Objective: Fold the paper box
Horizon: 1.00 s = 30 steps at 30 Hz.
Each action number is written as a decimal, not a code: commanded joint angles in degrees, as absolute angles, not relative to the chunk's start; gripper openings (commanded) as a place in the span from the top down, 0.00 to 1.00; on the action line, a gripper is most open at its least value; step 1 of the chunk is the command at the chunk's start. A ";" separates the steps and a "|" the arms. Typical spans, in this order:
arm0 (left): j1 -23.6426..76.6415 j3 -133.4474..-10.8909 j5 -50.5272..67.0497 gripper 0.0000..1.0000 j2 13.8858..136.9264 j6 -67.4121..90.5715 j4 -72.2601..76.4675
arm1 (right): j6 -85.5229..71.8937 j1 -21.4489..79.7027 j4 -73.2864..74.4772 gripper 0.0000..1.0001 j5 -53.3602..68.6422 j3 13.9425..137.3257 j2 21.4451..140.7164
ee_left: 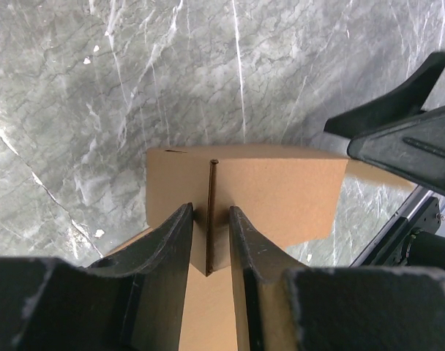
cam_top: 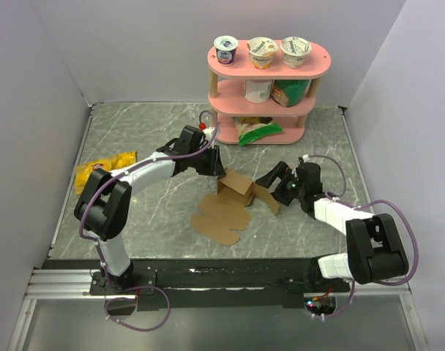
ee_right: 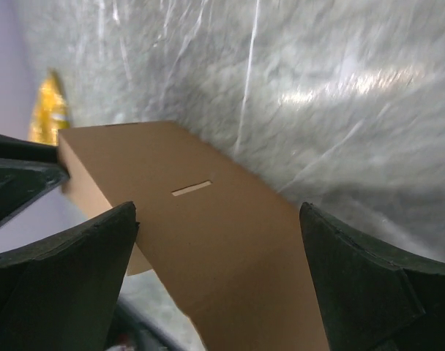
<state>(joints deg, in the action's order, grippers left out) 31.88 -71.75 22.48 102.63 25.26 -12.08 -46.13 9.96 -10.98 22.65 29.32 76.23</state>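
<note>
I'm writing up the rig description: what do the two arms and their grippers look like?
The left arm and right arm have white links and black joint housings. A thin purple cable loops along each. The left gripper and right gripper are matte black, each with two tapered fingers.

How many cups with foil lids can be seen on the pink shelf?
3. All stand on the shelf top: the left cup at its left end, the middle cup at the centre, the right cup at the right end. The lower levels may hide more.
</note>
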 commanded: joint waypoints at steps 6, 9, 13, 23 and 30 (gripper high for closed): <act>31.91 -72.07 19.07 0.68 104.50 25.31 -15.73 | -66.24 10.54 -23.98 0.00 26.11 22.16 74.10; 31.90 -71.90 18.63 0.69 104.24 25.84 -15.73 | -70.38 11.95 -24.78 0.00 22.77 19.52 71.99; 31.99 -71.72 19.51 0.69 104.68 26.98 -15.73 | -75.75 14.84 -25.13 0.00 17.06 16.71 67.69; 31.99 -71.81 19.69 0.70 104.77 27.60 -16.17 | -85.78 22.66 -28.47 0.00 6.42 13.62 64.25; 31.99 -71.98 19.16 0.70 104.24 27.60 -16.43 | -81.66 29.17 -28.57 0.02 0.09 15.98 64.33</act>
